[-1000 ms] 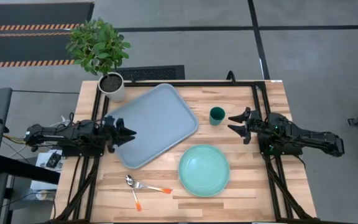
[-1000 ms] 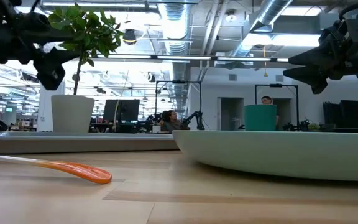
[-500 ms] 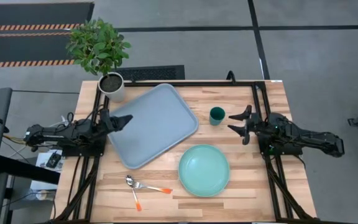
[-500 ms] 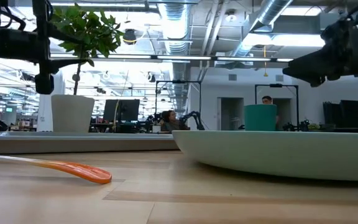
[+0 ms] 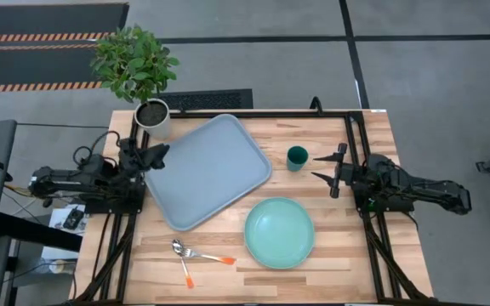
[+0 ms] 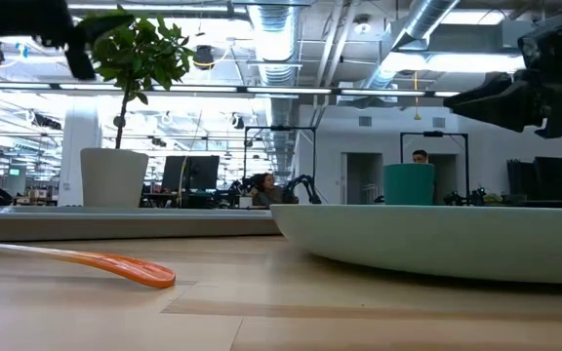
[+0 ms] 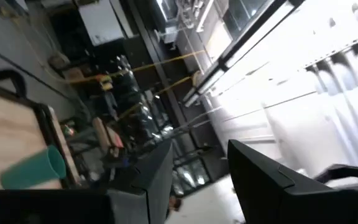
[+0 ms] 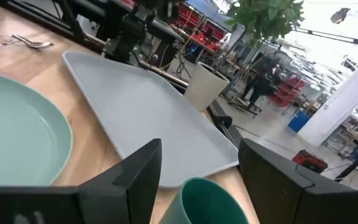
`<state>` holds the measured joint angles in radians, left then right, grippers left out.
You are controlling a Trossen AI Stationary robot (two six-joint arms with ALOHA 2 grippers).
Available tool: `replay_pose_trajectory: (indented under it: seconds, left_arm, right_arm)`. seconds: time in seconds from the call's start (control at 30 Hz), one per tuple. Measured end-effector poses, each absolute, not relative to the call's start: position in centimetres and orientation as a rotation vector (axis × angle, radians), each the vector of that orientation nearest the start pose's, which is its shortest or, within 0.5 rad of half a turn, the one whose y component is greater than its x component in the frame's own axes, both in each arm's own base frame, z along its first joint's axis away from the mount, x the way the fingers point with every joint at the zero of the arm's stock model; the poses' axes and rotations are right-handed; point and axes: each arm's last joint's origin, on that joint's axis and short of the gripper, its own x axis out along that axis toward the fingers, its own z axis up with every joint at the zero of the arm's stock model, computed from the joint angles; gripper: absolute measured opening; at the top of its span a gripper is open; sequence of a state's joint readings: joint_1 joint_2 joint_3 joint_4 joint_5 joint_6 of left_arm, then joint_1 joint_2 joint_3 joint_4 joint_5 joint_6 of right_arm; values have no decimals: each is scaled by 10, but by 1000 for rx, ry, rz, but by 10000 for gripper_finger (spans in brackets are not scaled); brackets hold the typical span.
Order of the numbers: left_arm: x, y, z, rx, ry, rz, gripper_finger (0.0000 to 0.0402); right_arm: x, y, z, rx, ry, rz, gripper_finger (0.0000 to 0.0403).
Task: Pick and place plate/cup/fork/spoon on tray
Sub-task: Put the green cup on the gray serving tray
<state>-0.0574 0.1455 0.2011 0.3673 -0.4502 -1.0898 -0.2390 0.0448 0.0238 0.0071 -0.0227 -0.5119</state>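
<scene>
The pale grey-blue tray (image 5: 207, 170) lies slantwise on the table's far middle. The mint-green plate (image 5: 279, 232) rests on the wood near its right corner. The dark teal cup (image 5: 296, 158) stands upright right of the tray. A spoon and a fork with orange handles (image 5: 196, 254) lie near the front edge. My left gripper (image 5: 157, 155) is open and empty, raised over the tray's left edge. My right gripper (image 5: 327, 169) is open and empty, level, just right of the cup (image 8: 207, 199), its fingers pointing at it.
A white pot with a green plant (image 5: 153, 117) stands at the far left corner, close to the tray's far edge and to my left gripper. Black frame rails (image 5: 360, 144) run along both table sides. Bare wood lies between plate and cutlery.
My left gripper has risen and drawn back from over the tray toward the table's far left, tipping upward and turning about its axis. My right gripper has turned about its own axis beside the cup. The objects have not moved.
</scene>
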Motion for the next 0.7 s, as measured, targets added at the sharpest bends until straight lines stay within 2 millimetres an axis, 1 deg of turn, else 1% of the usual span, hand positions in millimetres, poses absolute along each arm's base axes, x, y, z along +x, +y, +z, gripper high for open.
replay_pose_trajectory:
  seconds: [0.1, 0.2, 0.37, 0.53, 0.6, 0.7]
  left_arm:
    - [95, 7, 276, -1110, -562, 155, 144]
    - [110, 6, 293, -1063, -513, 190, 144]
    - [136, 4, 313, -997, -428, 216, 144]
    - [158, 3, 321, -962, -375, 238, 144]
    - [162, 2, 324, -957, -362, 221, 144]
    - [166, -1, 334, -934, -328, 121, 144]
  right_arm:
    - [97, -23, 169, -433, 60, -210, 238]
    - [97, -23, 169, -222, 38, -215, 238]
    - [96, -23, 169, 303, -20, -218, 238]
    - [97, -23, 169, 844, -82, -205, 238]
    - [96, -23, 169, 929, -96, -217, 238]
    - [96, -24, 169, 1015, -118, -235, 238]
